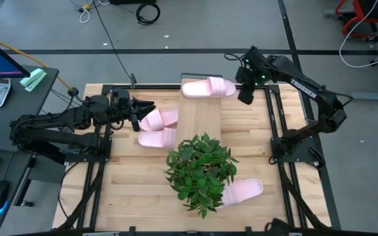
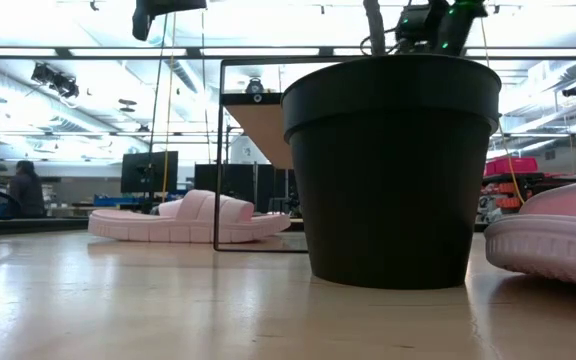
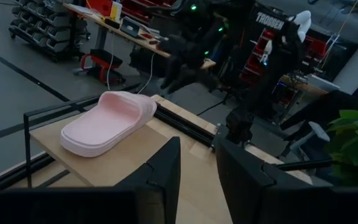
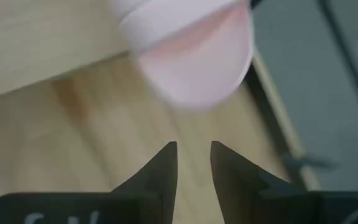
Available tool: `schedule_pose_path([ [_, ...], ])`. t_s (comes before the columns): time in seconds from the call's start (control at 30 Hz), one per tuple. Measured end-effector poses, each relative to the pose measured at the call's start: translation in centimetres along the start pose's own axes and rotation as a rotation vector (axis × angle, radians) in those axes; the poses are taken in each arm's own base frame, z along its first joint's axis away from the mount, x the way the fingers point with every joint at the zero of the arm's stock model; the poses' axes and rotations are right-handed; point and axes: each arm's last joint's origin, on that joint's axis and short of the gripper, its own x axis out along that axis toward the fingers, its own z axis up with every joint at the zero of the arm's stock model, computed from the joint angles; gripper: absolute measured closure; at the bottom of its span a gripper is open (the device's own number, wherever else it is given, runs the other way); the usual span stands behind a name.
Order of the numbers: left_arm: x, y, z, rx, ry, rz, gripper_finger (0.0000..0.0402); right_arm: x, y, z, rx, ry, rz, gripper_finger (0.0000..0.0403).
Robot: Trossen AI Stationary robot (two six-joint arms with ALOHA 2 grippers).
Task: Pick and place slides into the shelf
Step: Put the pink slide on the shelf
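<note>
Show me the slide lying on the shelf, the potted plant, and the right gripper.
slide on the shelf (image 1: pixel 207 88), high view, on its broad strap.
potted plant (image 1: pixel 201 169), high view, on the middle of its leaves.
right gripper (image 1: pixel 245 97), high view, midway between its fingertips, beside the slide's end.

Table (image 1: pixel 126 190): 3 pink slides (image 1: pixel 157 128), 1 potted plant (image 1: pixel 201 172), the shelf.
Shelf (image 1: pixel 199 118): 1 slide (image 1: pixel 208 88) across its far end.

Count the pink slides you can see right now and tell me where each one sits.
4. One slide lies across the shelf's far end; two lie on the table by its left side; one lies beside the potted plant, which may hide more.
</note>
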Motion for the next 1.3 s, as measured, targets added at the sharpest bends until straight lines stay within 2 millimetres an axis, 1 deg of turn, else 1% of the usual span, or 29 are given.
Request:
schedule_pose_path([
  [0.2, 0.0, 0.0, -0.1, 0.05, 0.01, 0.003, 0.0294, -2.7, 1.5, -1.9, 0.187, 0.0, 0.173, 0.0302],
  [0.33, 0.0, 0.0, -0.1, 0.076, 0.01, 0.003, 0.0294, -4.1, 2.8, -2.8, 0.269, -0.001, 0.229, 0.0302],
  [0.43, 0.0, 0.1, -0.1, 0.076, 0.013, 0.004, 0.0294, -5.0, 3.9, -3.4, 0.335, 0.014, 0.257, 0.0302],
  [0.53, 0.0, 0.0, -0.2, 0.077, 0.027, -0.026, 0.0294, -5.5, 4.9, -4.0, 0.407, 0.014, 0.324, 0.0302],
  [0.63, 0.0, -0.1, -0.3, 0.079, 0.042, -0.047, 0.0294, -5.4, 6.0, -5.0, 0.449, 0.037, 0.35, 0.0302],
  [0.73, 0.0, 0.1, -0.6, 0.088, 0.082, -0.035, 0.0294, -4.8, 7.1, -6.6, 0.494, 0.087, 0.342, 0.0302],
  [0.97, -0.2, 0.3, -1.6, 0.081, 0.197, -0.051, 0.0294, -2.7, 10.2, -11.5, 0.613, 0.227, 0.365, 0.03],
  [1.07, -0.3, 0.3, -2.0, 0.085, 0.238, -0.05, 0.0294, -2.0, 11.3, -13.2, 0.68, 0.238, 0.388, 0.03],
  [1.2, -0.5, 0.1, -2.6, 0.081, 0.288, -0.059, 0.0294, -1.7, 12.7, -14.6, 0.756, 0.215, 0.455, 0.03],
  [1.3, -0.7, -0.2, -3.0, 0.047, 0.33, -0.065, 0.0294, -1.8, 13.6, -14.8, 0.778, 0.174, 0.488, 0.03],
])
